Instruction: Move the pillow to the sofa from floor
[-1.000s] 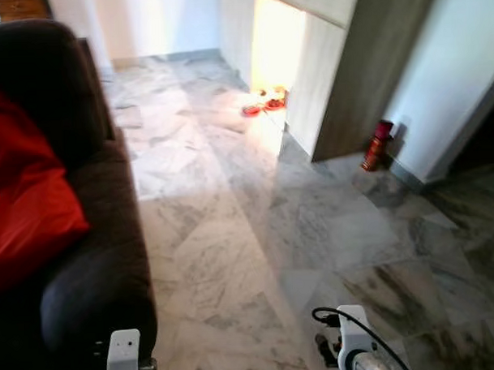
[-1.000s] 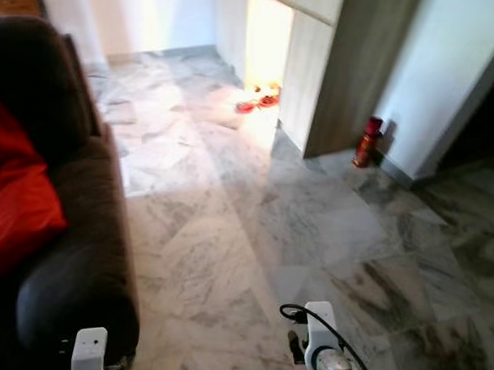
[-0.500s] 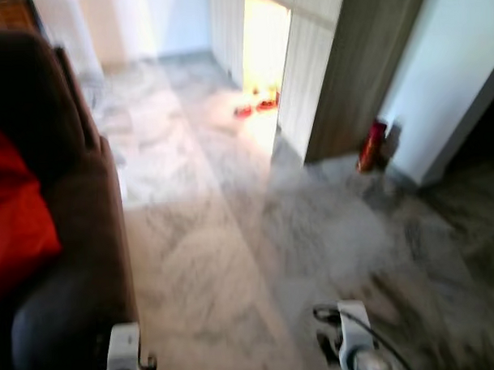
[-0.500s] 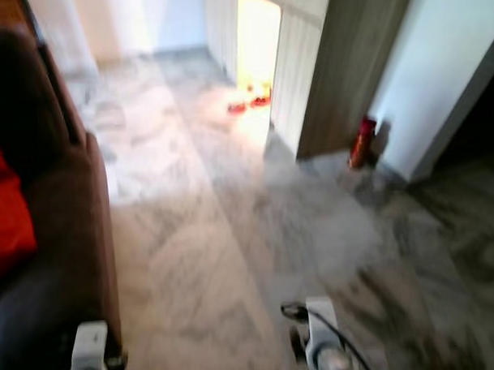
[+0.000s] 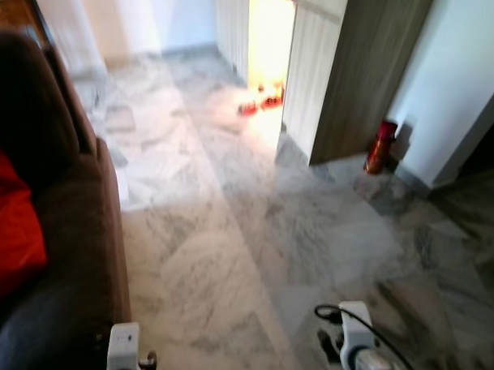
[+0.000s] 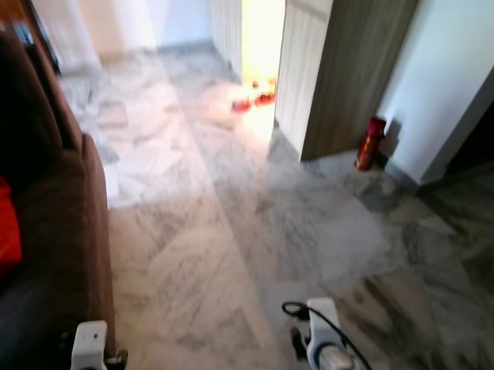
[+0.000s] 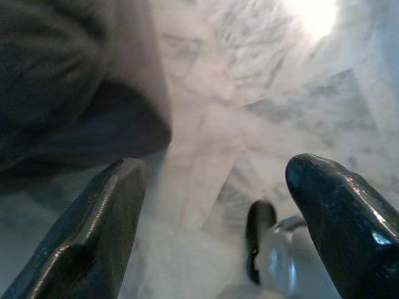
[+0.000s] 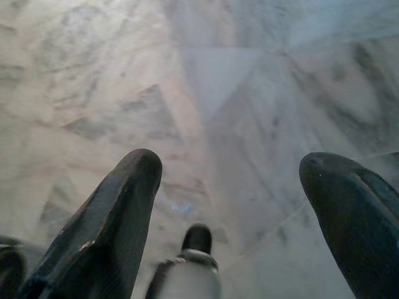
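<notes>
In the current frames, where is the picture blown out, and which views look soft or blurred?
Left eye view: the lit opening beside the wood-panelled wall is overexposed, spilling glare onto the marble floor; the image is mildly soft. Left wrist view: a bright glare patch on the floor, the sofa hazy and out of focus. Right wrist view: evenly lit, floor veins fairly soft.

Red pillow [image 5: 11, 217] on dark brown sofa [image 5: 66, 240]; grey-veined white marble floor [image 5: 232, 234].
</notes>
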`<state>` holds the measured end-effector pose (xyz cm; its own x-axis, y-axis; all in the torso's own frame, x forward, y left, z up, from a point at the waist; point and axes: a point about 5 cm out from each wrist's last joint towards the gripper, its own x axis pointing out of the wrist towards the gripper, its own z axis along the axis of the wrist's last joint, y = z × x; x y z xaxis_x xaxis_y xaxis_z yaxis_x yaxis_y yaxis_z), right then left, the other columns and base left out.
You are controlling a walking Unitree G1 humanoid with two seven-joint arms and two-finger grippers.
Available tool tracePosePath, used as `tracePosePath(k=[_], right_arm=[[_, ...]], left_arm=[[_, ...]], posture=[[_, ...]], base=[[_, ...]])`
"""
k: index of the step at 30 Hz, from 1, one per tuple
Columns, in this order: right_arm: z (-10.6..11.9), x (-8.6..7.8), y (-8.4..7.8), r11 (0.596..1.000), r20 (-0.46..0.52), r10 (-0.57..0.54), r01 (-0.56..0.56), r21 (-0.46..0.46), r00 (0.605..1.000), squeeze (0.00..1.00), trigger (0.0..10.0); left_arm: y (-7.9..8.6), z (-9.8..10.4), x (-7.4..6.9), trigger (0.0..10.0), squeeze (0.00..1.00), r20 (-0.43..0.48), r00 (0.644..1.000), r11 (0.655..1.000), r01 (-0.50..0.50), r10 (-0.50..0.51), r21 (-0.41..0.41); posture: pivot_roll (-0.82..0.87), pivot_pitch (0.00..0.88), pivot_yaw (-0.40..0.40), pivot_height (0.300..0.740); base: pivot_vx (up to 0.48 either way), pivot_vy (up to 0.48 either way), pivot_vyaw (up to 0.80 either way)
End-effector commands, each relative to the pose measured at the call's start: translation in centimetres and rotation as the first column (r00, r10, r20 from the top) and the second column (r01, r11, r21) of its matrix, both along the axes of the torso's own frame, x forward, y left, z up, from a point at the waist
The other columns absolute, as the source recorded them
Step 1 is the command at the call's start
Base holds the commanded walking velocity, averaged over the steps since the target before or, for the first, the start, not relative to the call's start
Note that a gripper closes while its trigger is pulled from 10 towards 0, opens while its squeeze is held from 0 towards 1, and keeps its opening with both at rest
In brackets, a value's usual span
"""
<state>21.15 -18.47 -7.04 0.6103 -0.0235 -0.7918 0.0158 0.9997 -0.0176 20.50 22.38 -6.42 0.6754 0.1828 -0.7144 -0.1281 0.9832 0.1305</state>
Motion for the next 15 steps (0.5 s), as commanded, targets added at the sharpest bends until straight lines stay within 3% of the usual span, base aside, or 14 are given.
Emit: tracePosePath(k=[1,7,11,15], right_arm=[[-0.1,-0.3,-0.4,1.000,-0.011,-0.006,0.006,-0.007,1.000,0.00,10.0],[-0.1,-0.3,-0.3,1.000,-0.012,-0.005,0.006,0.002,1.000,0.00,10.0],[-0.1,-0.3,-0.3,1.000,-0.012,-0.005,0.005,0.004,1.000,0.00,10.0],[-0.2,-0.3,-0.3,1.000,-0.015,-0.006,0.006,0.006,1.000,0.00,10.0]], left_arm=[[-0.5,-0.4,-0.6,10.0,0.00,-0.020,1.000,1.000,0.003,-0.004,-0.011],[-0.5,-0.2,-0.3,10.0,0.00,0.014,1.000,0.999,-0.025,0.026,-0.034],[-0.8,0.2,0.6,10.0,0.00,0.044,0.999,0.999,-0.021,0.023,-0.044],[-2.2,1.0,2.2,10.0,0.00,0.090,0.996,0.997,0.026,-0.019,-0.078]], posture=[[0.13,0.070,-0.046,0.704],[0.12,0.074,-0.047,0.704],[0.12,0.075,-0.048,0.704],[0.12,0.073,-0.049,0.704]], base=[[0.000,0.000,0.00],[0.000,0.000,0.00],[0.000,0.000,0.00],[0.000,0.000,0.00]])
